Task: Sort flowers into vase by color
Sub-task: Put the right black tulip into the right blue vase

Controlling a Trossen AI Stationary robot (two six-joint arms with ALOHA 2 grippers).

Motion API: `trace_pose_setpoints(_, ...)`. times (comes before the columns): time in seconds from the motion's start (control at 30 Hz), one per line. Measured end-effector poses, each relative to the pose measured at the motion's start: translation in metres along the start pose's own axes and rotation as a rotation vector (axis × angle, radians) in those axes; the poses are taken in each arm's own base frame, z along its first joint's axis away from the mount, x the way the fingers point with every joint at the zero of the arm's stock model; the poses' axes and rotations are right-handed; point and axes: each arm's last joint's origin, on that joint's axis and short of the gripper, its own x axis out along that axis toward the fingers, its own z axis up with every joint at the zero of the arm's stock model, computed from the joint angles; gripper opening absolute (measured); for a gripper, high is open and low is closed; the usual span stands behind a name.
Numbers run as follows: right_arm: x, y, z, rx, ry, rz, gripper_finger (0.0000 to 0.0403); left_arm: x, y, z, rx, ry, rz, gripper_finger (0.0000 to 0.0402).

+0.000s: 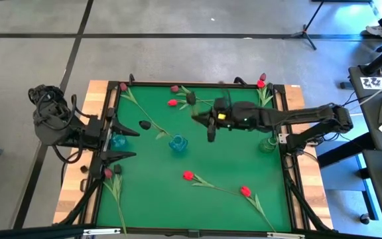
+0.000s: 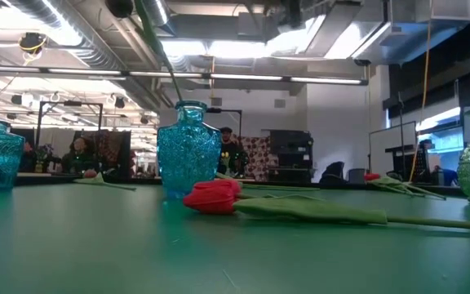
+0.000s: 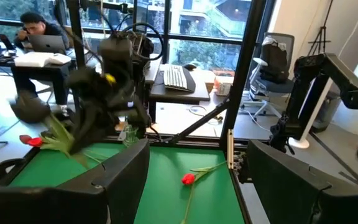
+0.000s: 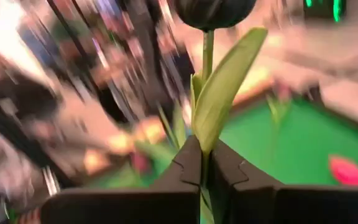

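Pinching the stem of a near-black tulip (image 4: 215, 11) between closed fingers, my right gripper (image 4: 205, 163) hangs above the green table (image 1: 231, 169), just past the blue vase (image 1: 178, 143) at its middle, the dark head standing up over a long leaf. My left gripper (image 1: 121, 143) waits partly open and empty at the table's edge, beside a second blue vase (image 1: 117, 141). Red tulips (image 1: 188, 176) lie loose near the middle vase.
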Motion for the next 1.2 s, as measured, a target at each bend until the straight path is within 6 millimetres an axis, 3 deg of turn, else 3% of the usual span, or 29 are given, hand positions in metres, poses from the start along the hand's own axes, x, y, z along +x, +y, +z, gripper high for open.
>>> trace_pose_setpoints(0.17, 0.015, 0.008, 0.008, 0.002, -0.237, 0.130, 0.0005, 0.000, -0.001, 0.000, -0.032, 0.006, -0.035, 0.0265)
trace_pose_setpoints(0.4, 0.043, 0.007, -0.010, 0.020, -0.358, 0.203, 0.0006, 0.000, -0.002, 0.000, -0.087, 0.010, -0.056, 0.0265)
trace_pose_setpoints(0.57, 0.056, 0.002, -0.027, 0.018, -0.326, 0.173, 0.0005, 0.000, -0.002, 0.000, -0.090, 0.011, -0.056, 0.0265)
trace_pose_setpoints(1.0, 0.067, -0.009, -0.053, -0.032, -0.111, 0.038, 0.0014, 0.000, -0.002, -0.001, -0.187, 0.028, -0.074, 0.0265)
trace_pose_setpoints(1.2, 0.067, -0.012, -0.061, -0.048, -0.030, 0.005, 0.0089, 0.000, -0.002, -0.003, -0.196, 0.045, -0.067, 0.0265)
